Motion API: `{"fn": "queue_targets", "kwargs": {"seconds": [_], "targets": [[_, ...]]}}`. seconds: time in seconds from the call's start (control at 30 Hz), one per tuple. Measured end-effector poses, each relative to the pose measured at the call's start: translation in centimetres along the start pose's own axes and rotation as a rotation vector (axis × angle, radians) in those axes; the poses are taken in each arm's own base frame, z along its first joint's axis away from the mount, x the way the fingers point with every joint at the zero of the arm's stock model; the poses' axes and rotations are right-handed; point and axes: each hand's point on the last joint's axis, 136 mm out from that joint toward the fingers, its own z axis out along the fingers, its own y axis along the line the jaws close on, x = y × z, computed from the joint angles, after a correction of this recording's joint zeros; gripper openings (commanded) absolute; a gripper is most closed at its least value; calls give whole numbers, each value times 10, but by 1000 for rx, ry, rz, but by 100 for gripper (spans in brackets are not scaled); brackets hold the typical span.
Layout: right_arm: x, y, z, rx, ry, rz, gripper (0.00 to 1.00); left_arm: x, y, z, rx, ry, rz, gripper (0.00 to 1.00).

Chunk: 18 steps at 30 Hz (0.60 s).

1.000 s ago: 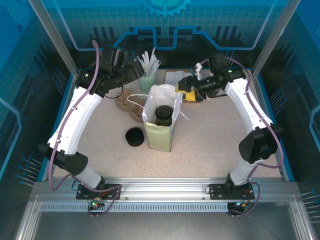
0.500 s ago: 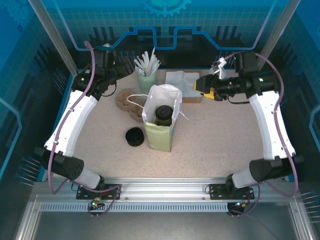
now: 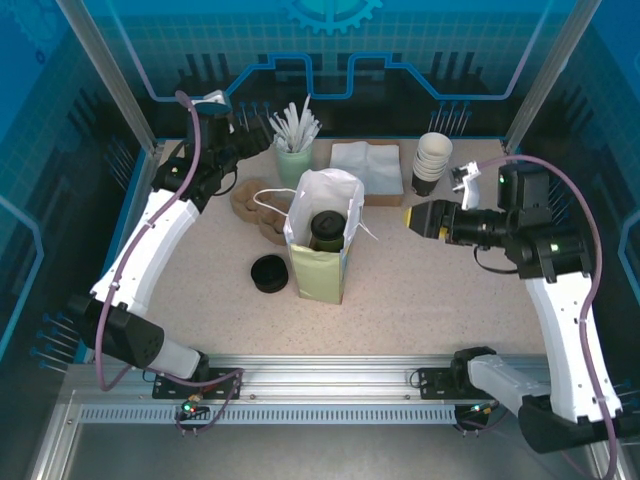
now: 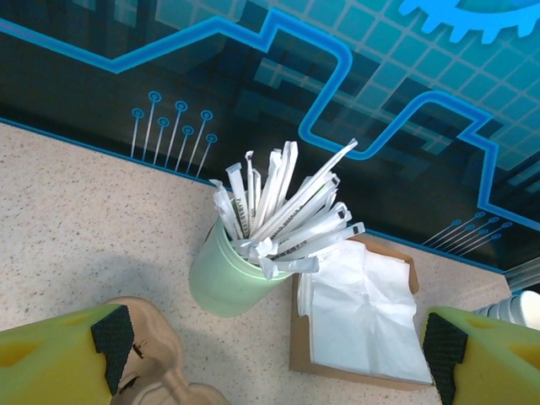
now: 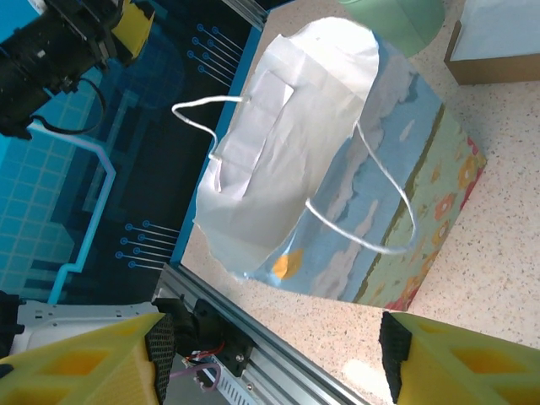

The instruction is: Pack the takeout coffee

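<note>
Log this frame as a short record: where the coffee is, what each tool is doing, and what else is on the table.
coffee: takeout coffee upright inside the open paper bag, black lid on
bag: standing mid-table, top open
left tool: open, empty, pointed toward the straw cup and napkins
right tool: open, empty, facing the bag from its right
other items: black round piece, cup stack, cardboard carrier
task status: coffee appears packed
</note>
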Motion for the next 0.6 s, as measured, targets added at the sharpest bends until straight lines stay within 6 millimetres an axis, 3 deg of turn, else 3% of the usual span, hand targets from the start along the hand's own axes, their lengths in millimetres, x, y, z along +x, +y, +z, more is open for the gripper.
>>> {"fn": "queue_targets", "kwargs": {"seconds": [0.13, 0.23, 0.47, 0.6], "targets": [[13, 0, -7, -6, -17, -8, 66, -1, 1, 6, 5, 4, -6, 92], [17, -1, -6, -14, -16, 2, 66, -1, 10, 23, -6, 26, -19, 92], [19, -12, 6, -13, 4, 36, 64, 5, 53, 70, -59, 99, -90, 90], [20, -22, 16, -10, 8, 56, 62, 7, 67, 101, -58, 137, -118, 85]]}}
